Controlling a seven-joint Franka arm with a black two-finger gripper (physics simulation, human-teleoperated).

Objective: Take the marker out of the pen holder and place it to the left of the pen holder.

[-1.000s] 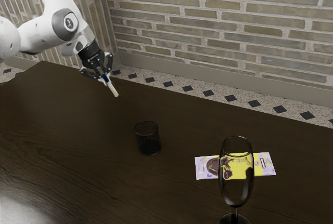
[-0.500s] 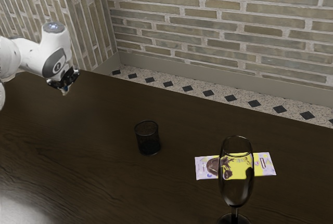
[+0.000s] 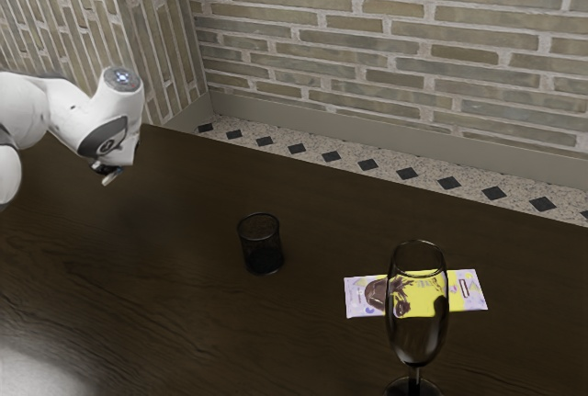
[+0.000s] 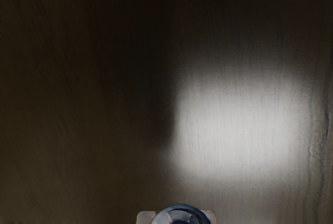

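Note:
Up near the table's far edge, at the exterior view's left, is my gripper [image 3: 105, 169], mostly hidden by the arm's hand. It is shut on the marker [image 3: 111, 178], whose pale end pokes out below it. In the wrist view the marker's round blue end [image 4: 181, 215] sits between two pale finger pads [image 4: 145, 217]. The black mesh pen holder [image 3: 262, 244] stands upright on the table, well apart from the gripper, toward the exterior view's right.
A clear stemmed glass [image 3: 417, 309] stands near the front of the dark table [image 3: 175, 295], in front of a yellow and purple wrapped bar [image 3: 466, 290]. A brick wall [image 3: 395, 56] rises beyond the table's far edge.
My gripper has swung away from the pen holder toward the exterior view's left and turned, carrying the marker along. Pen holder, glass and bar have stayed where they were.

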